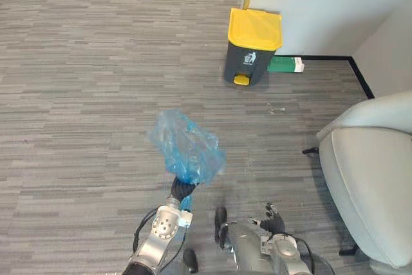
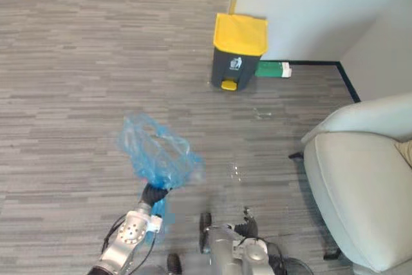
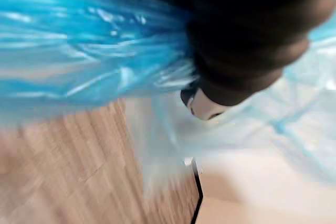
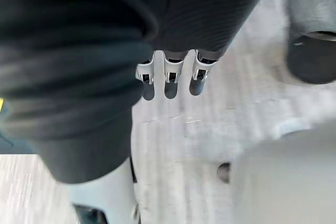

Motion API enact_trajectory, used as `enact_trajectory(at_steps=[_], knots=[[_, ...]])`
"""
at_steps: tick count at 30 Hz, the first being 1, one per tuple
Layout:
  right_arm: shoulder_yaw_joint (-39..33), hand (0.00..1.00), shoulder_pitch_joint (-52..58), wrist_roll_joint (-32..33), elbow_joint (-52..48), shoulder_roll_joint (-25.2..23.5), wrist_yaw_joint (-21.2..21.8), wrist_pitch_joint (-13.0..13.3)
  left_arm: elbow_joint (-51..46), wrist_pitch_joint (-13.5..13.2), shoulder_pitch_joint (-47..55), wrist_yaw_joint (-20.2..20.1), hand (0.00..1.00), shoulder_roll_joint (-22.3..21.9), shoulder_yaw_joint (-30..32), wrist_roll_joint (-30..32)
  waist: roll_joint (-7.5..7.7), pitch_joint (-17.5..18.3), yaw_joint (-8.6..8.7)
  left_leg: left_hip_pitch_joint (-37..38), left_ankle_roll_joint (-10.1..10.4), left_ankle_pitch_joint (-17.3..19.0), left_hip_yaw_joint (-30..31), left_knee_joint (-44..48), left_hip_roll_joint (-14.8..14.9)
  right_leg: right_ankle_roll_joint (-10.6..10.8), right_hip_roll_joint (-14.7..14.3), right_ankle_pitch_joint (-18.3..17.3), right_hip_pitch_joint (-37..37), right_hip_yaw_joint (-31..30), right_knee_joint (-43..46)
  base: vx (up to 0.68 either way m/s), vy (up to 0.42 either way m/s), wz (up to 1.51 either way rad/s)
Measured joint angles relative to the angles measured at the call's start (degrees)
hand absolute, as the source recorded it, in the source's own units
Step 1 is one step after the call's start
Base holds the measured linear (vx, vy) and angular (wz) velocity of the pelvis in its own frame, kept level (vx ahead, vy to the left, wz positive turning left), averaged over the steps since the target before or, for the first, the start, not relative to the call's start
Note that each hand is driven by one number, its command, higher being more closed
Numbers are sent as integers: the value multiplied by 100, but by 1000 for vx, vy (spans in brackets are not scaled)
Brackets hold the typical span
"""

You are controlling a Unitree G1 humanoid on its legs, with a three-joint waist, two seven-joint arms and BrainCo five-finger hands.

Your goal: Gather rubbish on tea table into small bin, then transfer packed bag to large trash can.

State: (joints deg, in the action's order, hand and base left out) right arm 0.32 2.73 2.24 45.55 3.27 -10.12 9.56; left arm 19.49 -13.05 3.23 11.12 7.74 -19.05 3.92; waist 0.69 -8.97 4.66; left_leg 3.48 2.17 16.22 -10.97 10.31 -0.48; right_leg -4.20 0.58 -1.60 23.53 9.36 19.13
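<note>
Your translucent blue plastic bag (image 1: 187, 146) is off the floor, hanging from the robot's left hand (image 1: 182, 189) in the near middle of the scene. The bag's neck is gathered into a bunch that runs into that hand. In the left wrist view a curled fingertip (image 3: 203, 108) presses against the crumpled film, so I read the hand as closed round the neck. That grip makes sense, since pinching the neck keeps whatever is inside from spilling. The arm also reaches forward, which points the load at its destination.

The destination is the dark grey pedal bin with a yellow lid (image 1: 252, 46), standing far and slightly right against the white wall (image 1: 309, 4). It is well apart from the bag, and its lid is down. You should expect to need the yellow pedal (image 1: 241, 80) at its foot, or a lift of the lid, before anything can go in.

The right hand (image 1: 273, 218) sits low at the near right. Its fingers (image 4: 169, 74) hang loose and hold nothing, probably so it is free to work the lid.

A green and white object (image 1: 285, 64) lies on the floor just right of the bin, along the wall. A pale grey armchair (image 1: 373, 178) takes up the near right. Grey striped carpet (image 1: 77, 62) lies between the bag and the bin, so keeping left of the chair looks like the easier line.
</note>
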Motion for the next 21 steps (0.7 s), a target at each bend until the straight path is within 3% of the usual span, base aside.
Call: enact_trajectory(at_steps=[1, 2, 3, 4, 6, 8, 9, 11, 12, 13, 14, 15, 16, 19, 21], knots=[[0, 0, -59, 0, -55, 3, 3, 1, -36, -3, -4, 3, 100, 1, -2, -23, -24, -16, -5, -99, 32, 18, 9, 462, 96, -39, -35, -195, -138, 37, 47, 580, -147, 12], [8, 0, -29, 2, -302, -28, 6, 3, -44, -2, 30, -2, 100, -53, 33, -77, -83, -50, -7, -430, 169, -38, -28, 1931, 348, -158, -168, -382, -625, 49, -49, 599, -145, 6], [23, 0, -1, 6, -413, -50, 5, -1, -66, -3, 81, -9, 100, -68, 58, -78, -92, -66, -33, -649, 332, -128, -25, 2703, 528, -211, -242, -422, -904, 16, -169, 577, -122, -22], [50, 0, 31, 14, -603, -83, 3, 12, -167, -4, 217, -6, 100, -160, 132, -87, -86, -66, -111, -906, 347, -129, -87, 3776, 773, -278, -374, -476, -1310, -116, -337, 441, -29, -50], [54, 0, 79, 15, -969, -106, 5, 89, -415, -13, 416, -5, 100, -310, 238, -196, -24, -55, -288, -1365, 185, -44, -337, 4810, 1105, -392, -427, -564, -1970, -386, -615, 547, 13, -67], [39, 0, 70, 17, -1113, -88, -2, 132, -554, -41, 472, -8, 100, -388, 239, -235, 31, -51, -400, -1867, 13, 52, -360, 4590, 1090, -306, -299, -690, -2369, -699, -904, 463, 87, -67], [15, 0, 53, 15, -1038, -19, -2, 115, -535, -39, 470, -6, 100, -429, 239, -298, 8, -40, -489, -2249, 10, 55, -134, 3794, 906, -156, -149, -838, -2557, -876, -1046, 376, 149, -62], [-15, 0, 27, 15, -960, -17, -12, 112, -527, -37, 477, -5, 100, -428, 257, -297, 6, -48, -496, -2398, 52, 20, 145, 2923, 697, -57, -22, -936, -2660, -1003, -1066, 338, 170, -43], [-53, 0, 4, 14, -800, -18, -19, 82, -481, -34, 470, 0, 100, -465, 335, -295, 4, -51, -493, -2377, 136, -225, 458, 1929, 474, 46, 83, -999, -2763, -1111, -1118, 403, 227, -54], [-86, 0, 12, 11, -706, 9, -30, 61, -455, -36, 463, 7, 100, -513, 390, -296, -67, -23, -497, -2305, 213, -729, 820, 931, 378, 189, 100, -1083, -2840, -1249, -1163, 514, 323, -67], [-84, 0, 13, 7, -636, 77, -41, 53, -411, -37, 459, 12, 100, -582, 418, -295, -283, 40, -504, -2258, 250, -1343, 1079, 342, 418, 344, 29, -1186, -2901, -1382, -1159, 443, 314, -73], [-82, 0, -18, 1, -536, 96, -52, 25, -336, -36, 434, 12, 100, -606, 434, -295, -275, 27, -506, -2227, 187, -1709, 1099, 409, 401, 493, 60, -1321, -2940, -1512, -1136, 482, 378, -66], [-53, 0, -28, -5, -465, 41, -54, -9, -139, 1, 331, 28, 100, -521, 467, -298, -119, 39, -480, -2142, 71, -1578, 904, 424, 232, 581, 305, -1357, -2881, -1617, -945, 369, 291, -53], [-52, 0, -23, -7, -459, -10, -61, -5, -72, 15, 354, -1, 100, -394, 399, -295, -29, 44, -464, -1788, -156, -1214, 466, 305, 12, 808, 584, -1400, -2441, -1822, 219, 313, 246, -53], [-10, 0, 50, -11, -448, -33, -60, -4, -69, 29, 505, -5, 100, -343, 287, -294, -44, 33, -466, -1315, -244, -1015, 260, 121, -56, 1249, 676, -1195, -2007, -1829, 1399, 333, 227, -63]])
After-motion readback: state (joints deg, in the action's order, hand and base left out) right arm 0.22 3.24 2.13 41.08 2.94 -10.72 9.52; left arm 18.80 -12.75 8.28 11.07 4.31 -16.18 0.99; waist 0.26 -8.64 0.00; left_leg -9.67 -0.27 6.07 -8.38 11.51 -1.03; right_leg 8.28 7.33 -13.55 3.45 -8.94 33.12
